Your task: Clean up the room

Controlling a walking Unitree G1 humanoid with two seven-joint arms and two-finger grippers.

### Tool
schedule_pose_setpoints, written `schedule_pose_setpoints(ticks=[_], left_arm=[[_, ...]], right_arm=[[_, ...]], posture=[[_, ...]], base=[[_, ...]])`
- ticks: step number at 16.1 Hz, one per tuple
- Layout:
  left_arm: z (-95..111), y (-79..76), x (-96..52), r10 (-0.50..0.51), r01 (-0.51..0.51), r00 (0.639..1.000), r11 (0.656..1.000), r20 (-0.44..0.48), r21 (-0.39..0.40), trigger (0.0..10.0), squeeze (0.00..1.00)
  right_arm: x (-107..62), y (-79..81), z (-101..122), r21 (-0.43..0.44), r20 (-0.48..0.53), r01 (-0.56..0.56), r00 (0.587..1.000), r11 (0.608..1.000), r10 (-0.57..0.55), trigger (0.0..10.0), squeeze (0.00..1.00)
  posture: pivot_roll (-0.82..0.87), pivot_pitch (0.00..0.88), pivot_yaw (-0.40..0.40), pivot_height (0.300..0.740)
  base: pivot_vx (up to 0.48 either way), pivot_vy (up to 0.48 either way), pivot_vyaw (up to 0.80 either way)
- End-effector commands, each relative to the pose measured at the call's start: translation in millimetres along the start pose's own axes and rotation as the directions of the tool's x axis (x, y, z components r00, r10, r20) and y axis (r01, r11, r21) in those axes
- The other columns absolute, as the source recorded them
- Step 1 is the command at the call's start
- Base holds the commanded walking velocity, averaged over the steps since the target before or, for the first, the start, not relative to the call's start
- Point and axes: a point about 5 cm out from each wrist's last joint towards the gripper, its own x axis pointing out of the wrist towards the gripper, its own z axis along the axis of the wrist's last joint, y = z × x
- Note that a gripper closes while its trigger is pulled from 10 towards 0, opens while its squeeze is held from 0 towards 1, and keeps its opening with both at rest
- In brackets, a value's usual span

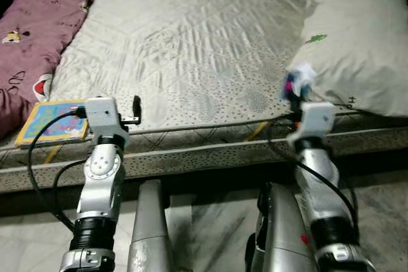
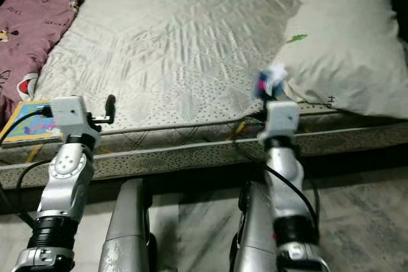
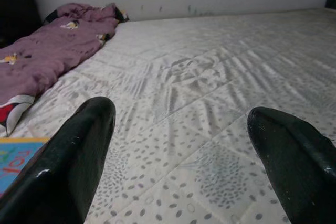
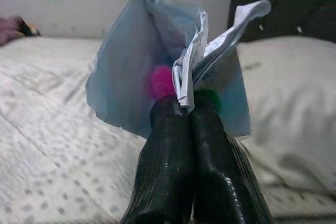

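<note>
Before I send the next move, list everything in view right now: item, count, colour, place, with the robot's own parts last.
mattress: one, pale grey-white with a dotted quilted pattern, across the view ahead.
blanket: one, mauve with cartoon prints, bunched along the mattress's left side.
book: one, blue and yellow cover, flat on the mattress's near left corner.
pillow: one, off-white, on the mattress's right side.
crumpled wrapper: one, pale blue and white with pink and green bits, pinched in the right tool.
floor: grey marbled, below the mattress edge.
left tool: one, black fingers apart, over the mattress's near left edge, beside the book.
right tool: one, black fingers shut on the wrapper, near the pillow.
</note>
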Motion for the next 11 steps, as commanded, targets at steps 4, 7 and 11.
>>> schedule_pose_setpoints(ticks=[4, 7, 11], left_arm=[[2, 4.2, 2.6, -0.008, 0.008, 0.999, 1.000, 0.032, 0.005, 10.0, 0.00], [5, 2.4, 6.0, -0.013, 0.013, 0.999, 1.000, 0.040, 0.000, 10.0, 0.00], [6, 0.7, 9.1, -0.018, 0.018, 0.999, 1.000, 0.051, -0.007, 10.0, 0.00]], right_arm=[[5.2, 15.9, 23, 0.082, 0.057, -0.056, 0.997, 0.995, 0.052, 10.0, 0.00], [12.3, 21.4, 32, 0.103, 0.070, -0.059, 0.996, 0.993, 0.052, 10.0, 0.00], [12.6, 22.8, 35, 0.112, 0.065, -0.061, 0.996, 0.992, 0.054, 10.0, 0.00]], posture=[[0.01, 0.000, 0.073, 0.517], [0.01, 0.000, 0.081, 0.546], [0.00, 0.000, 0.084, 0.575]], base=[[0.000, 0.000, -0.11], [0.000, 0.000, -0.45], [0.000, 0.000, -0.44]])
